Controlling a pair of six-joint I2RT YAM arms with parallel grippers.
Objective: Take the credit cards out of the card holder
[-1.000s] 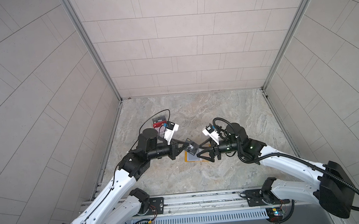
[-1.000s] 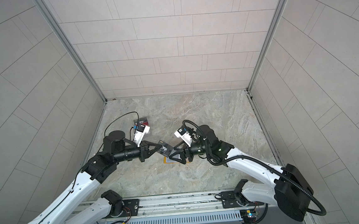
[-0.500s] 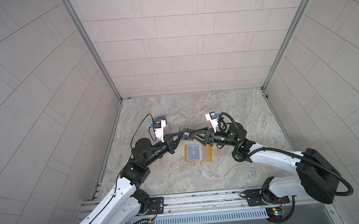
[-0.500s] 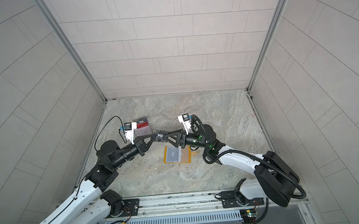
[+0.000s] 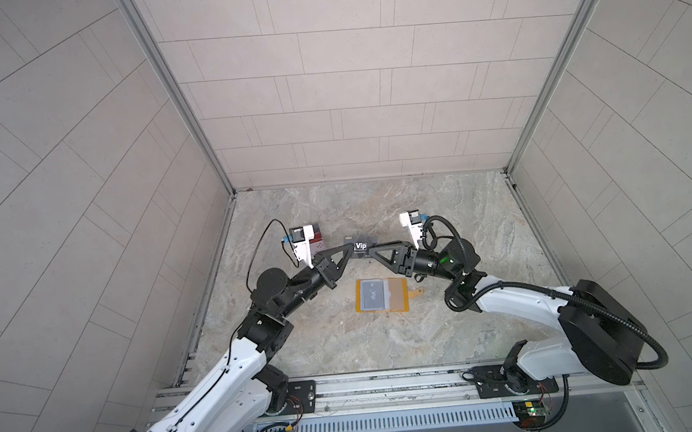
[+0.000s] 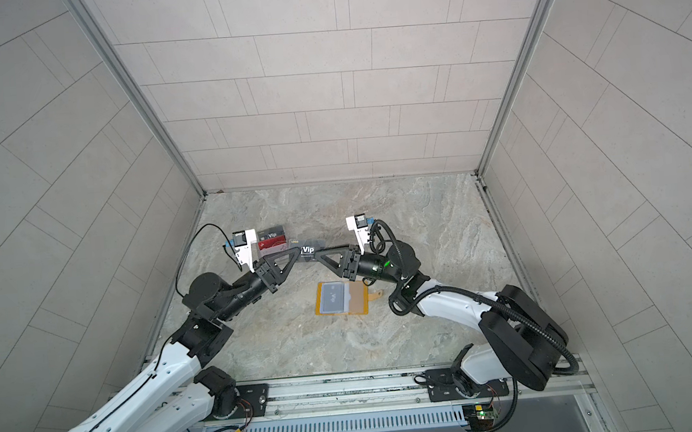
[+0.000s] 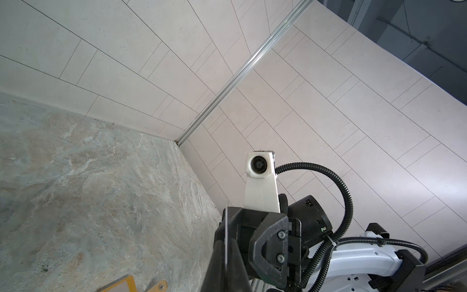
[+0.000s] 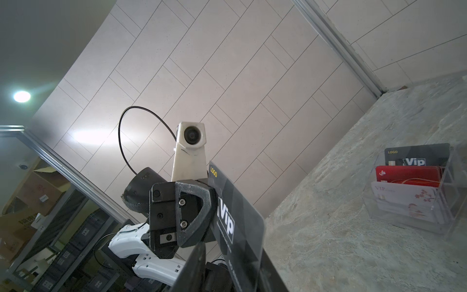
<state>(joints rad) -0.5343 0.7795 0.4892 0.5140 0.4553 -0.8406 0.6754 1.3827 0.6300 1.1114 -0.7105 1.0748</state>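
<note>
L gripper (image 5: pixel 351 248) is clamped on 1 end of the dark grey Vip card (image 5: pixel 362 246), up in the air. R gripper (image 5: pixel 371 249) has fingers either side of the other end, can't tell if it's pinching tbh. Card holder (image 5: pixel 396 295) lies open on the table (image 5: pixel 440 218), 2nd Vip card (image 5: pixel 373 295) in its sleeve.

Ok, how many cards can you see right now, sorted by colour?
Dark grey Vip cards: 3. One is held in the air, one is in the clear stand at, and one is in the yellow wallet sleeve.
Red cards: 1, in the stand
White cards: 1, in the stand
Total: 5 showing; any stacked behind these are hidden.
</note>
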